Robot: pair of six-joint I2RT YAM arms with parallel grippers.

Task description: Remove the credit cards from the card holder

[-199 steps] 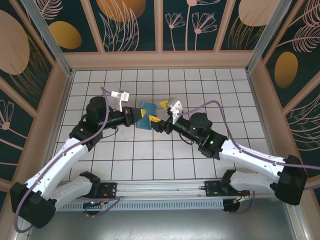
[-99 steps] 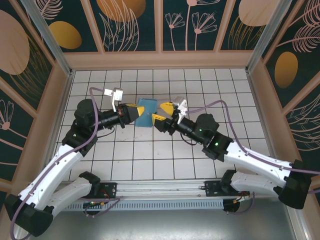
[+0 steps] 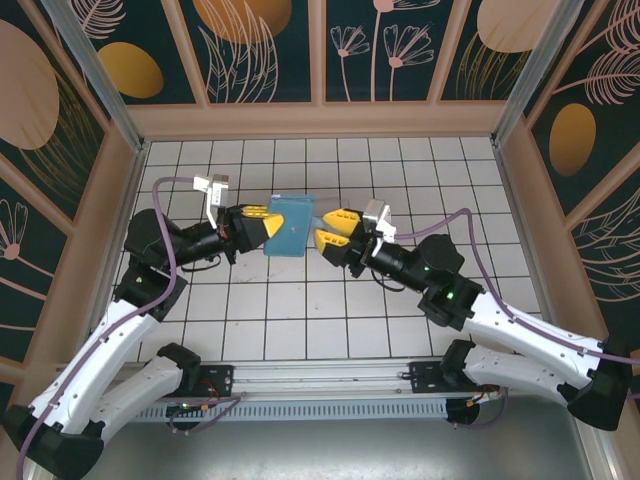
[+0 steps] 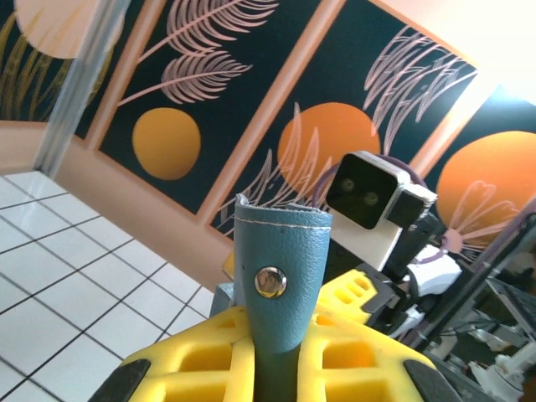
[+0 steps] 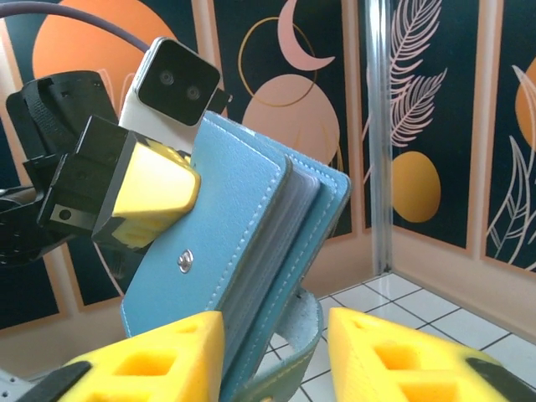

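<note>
Top view: the small, flat teal-blue bifold card holder of soft material hangs in the air over the white tiled desk, between the two hands. The left hand is clenched on the card holder's left edge. The right hand sits just beside its right edge. Held by one edge only, the limp card holder may well be dragged out of that pinch if the right hand pulls hard.

Left wrist view: the card holder stands upright out of the left hand's yellow pads, pinched low, with its round silver snap stud just above them. The bite is narrow, so a sideways tug would likely twist the card holder around it.

Right wrist view: the card holder's lower corner lies between the right hand's yellow fingers. The hand is released, its jaws parted, one finger at the front cover and the other apart from the back. A loose teal strap curls between them. Grey layered edges show between the covers, but the credit cards cannot be made out there. Biting both covers, or the strap alone, would pin the card holder shut instead of opening it.
</note>
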